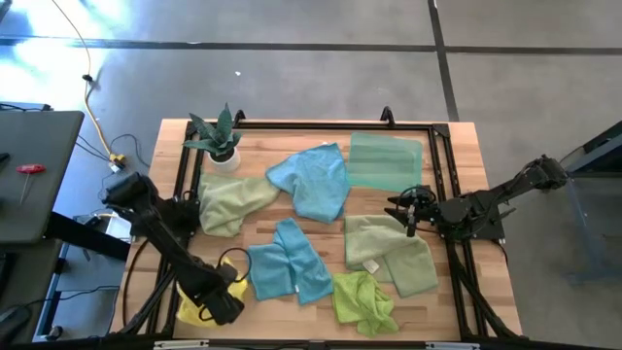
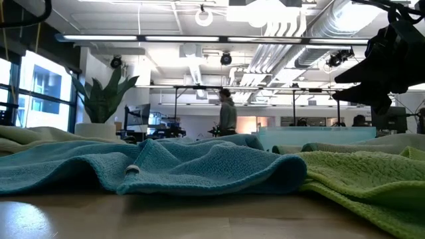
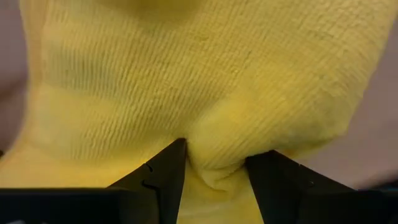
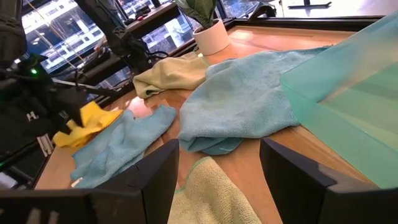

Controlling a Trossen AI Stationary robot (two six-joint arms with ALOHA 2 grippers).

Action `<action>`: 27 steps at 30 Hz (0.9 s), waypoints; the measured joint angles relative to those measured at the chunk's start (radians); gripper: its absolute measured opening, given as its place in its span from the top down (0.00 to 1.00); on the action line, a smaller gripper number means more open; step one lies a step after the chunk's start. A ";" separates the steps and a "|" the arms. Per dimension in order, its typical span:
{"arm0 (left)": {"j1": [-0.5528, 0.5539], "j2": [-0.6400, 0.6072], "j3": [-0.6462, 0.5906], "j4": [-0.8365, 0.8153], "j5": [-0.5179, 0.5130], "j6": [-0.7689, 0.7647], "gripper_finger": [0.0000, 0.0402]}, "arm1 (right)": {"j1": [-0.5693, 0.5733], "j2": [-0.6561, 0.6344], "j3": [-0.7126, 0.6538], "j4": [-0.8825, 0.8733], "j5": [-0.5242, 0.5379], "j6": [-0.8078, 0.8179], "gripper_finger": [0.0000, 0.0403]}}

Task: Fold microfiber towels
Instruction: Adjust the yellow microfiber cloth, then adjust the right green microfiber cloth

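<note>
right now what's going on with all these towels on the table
The left gripper has pinched a fold of the yellow towel at the table's near left corner. The right gripper hovers open over a sage green towel on the right. The other towels lie loose and crumpled, and a smooth mint green sheet lies flat at the back.

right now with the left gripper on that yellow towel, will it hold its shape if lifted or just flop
Probably flop. The yellow towel bunches into a soft fold between the left gripper fingers, so it looks limp. Its ribbed, fuzzy weave suggests it is light and grippy, unlikely to slip. It already lies crumpled at the table corner, so expect the loose parts to hang and drag.
</note>
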 joint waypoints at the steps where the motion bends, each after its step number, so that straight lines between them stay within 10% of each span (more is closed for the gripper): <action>1: 0.008 0.009 0.000 -0.035 -0.010 0.014 0.61 | 0.000 0.001 0.000 0.000 0.000 0.000 0.46; 10: 0.108 0.030 -0.001 -0.398 -0.152 0.153 0.61 | 0.000 0.001 0.000 0.000 0.000 0.000 0.46; 17: 0.154 -0.088 0.087 -0.472 -0.147 0.271 0.61 | 0.000 0.001 0.000 0.000 0.000 0.000 0.46; 27: 0.177 -0.228 0.232 -0.510 -0.402 0.285 0.61 | 0.000 0.001 0.000 0.000 0.000 0.000 0.46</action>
